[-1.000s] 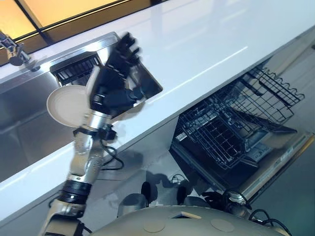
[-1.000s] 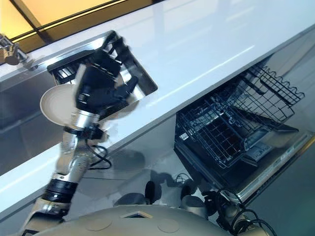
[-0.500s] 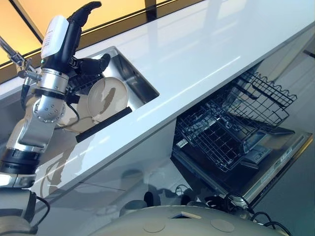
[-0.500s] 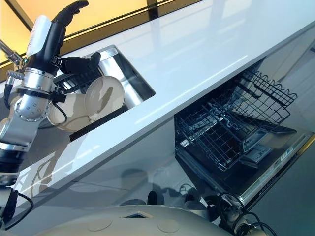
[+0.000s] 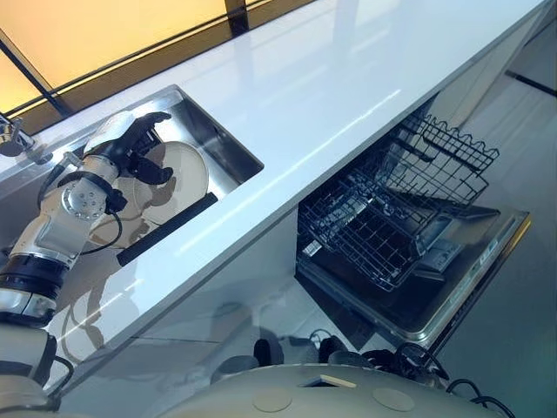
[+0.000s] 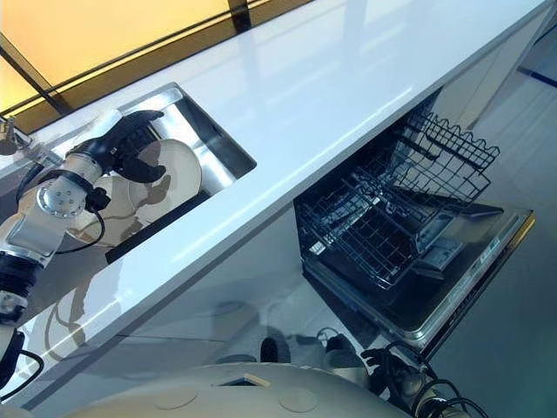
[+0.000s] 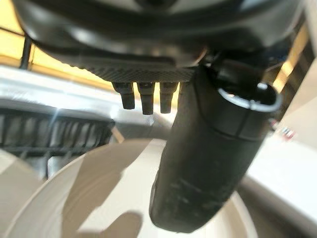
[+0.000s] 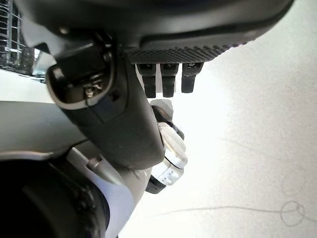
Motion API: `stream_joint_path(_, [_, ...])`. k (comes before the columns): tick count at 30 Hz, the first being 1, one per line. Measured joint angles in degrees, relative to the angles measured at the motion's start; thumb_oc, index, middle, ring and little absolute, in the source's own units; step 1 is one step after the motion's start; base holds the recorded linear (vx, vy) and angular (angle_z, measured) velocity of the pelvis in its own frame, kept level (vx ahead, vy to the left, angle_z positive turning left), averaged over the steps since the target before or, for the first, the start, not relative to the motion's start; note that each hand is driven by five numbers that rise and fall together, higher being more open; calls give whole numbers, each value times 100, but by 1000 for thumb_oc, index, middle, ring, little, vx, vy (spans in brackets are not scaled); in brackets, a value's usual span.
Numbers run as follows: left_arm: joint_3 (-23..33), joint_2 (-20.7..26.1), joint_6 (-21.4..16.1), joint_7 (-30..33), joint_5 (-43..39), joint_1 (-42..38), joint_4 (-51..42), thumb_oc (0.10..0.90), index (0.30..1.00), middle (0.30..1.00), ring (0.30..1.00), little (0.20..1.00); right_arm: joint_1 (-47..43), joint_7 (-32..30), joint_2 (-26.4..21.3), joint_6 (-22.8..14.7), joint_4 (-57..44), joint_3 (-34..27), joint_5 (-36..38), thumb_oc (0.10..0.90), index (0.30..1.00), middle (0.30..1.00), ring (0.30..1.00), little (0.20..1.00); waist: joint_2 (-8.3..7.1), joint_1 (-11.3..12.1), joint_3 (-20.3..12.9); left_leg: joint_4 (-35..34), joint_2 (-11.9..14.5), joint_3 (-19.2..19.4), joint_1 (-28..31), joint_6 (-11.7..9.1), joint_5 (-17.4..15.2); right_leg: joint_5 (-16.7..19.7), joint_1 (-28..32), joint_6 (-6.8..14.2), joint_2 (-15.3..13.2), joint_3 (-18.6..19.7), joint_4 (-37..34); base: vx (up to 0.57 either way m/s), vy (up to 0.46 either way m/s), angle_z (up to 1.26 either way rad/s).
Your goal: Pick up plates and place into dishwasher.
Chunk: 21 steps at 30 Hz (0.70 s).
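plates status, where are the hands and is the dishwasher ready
Left hand open over the sink, above the plates, no grasp. Right hand open, idle. Dishwasher open, rack pulled out.

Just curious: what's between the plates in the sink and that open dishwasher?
In the left eye view, bare white countertop separates the plates from the dishwasher.

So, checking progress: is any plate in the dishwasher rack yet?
No, the dishwasher rack holds no plate; the plates are in the sink.

no readable text is showing anywhere. no labels, numbers or signs are standing out on any surface.
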Motion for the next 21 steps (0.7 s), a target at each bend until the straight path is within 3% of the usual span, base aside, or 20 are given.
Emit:
stream_joint_path(9, [0,302,96,-264,-238,-621,561,800,900,900,900,900,-237,17,-8,-24,-82,46,-27,800,900,900,900,900,-83,27,539,3,-67,54,-63,28,-2,28,-108,20,-12,47,55,20,62,-4])
stream_joint_path(16, [0,351,111,-211,-657,-1007,756,800,900,900,900,900,-481,69,-72,-31,-92,48,-26,800,900,900,900,900,-99,68,698,6,-74,58,-261,45,11,21,-344,31,-17,58,145,-44,14,0])
stream_joint_path(21, [4,447,347,-1056,-1328,-1399,783,800,900,900,900,900,-638,115,-120,-45,-123,47,-23,800,900,900,900,900,-149,162,899,115,-83,49,-361,51,-8,19,-409,33,-28,59,199,-41,-22,1])
